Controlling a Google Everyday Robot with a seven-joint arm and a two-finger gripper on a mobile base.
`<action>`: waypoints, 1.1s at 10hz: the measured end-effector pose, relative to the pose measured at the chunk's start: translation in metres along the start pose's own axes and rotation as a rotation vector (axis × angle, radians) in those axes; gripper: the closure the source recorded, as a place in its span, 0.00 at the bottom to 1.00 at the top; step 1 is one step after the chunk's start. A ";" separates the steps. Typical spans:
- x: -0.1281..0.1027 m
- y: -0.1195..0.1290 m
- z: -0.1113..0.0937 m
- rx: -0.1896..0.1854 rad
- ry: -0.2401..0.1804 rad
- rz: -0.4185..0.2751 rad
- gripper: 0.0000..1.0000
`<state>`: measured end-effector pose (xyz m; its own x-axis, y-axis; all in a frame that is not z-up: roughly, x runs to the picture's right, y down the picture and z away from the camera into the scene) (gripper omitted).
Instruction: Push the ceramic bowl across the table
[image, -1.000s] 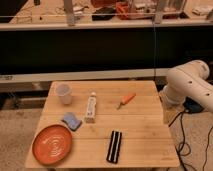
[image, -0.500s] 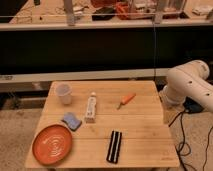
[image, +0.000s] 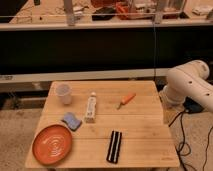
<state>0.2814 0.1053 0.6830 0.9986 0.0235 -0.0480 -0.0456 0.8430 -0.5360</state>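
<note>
The ceramic bowl (image: 52, 145) is a wide, shallow orange-red dish with pale spiral rings. It sits at the front left corner of the light wooden slatted table (image: 142, 120). My white arm (image: 189, 86) bulges in at the right, beside the table's right edge and far from the bowl. My gripper itself shows; it hangs open below the arm. Nothing touches the bowl.
On the table are a small white cup (image: 63, 93) at the back left, a blue sponge (image: 72, 120) just behind the bowl, a white tube (image: 91, 108), an orange-handled tool (image: 126, 100) and a black striped object (image: 114, 146) at the front. Cables (image: 187, 140) lie on the floor to the right.
</note>
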 end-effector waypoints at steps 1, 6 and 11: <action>-0.008 -0.002 -0.003 0.008 0.004 -0.022 0.20; -0.089 -0.007 -0.021 0.039 0.010 -0.147 0.20; -0.166 -0.007 -0.027 0.066 0.016 -0.284 0.20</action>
<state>0.1148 0.0810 0.6724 0.9705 -0.2264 0.0830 0.2382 0.8479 -0.4737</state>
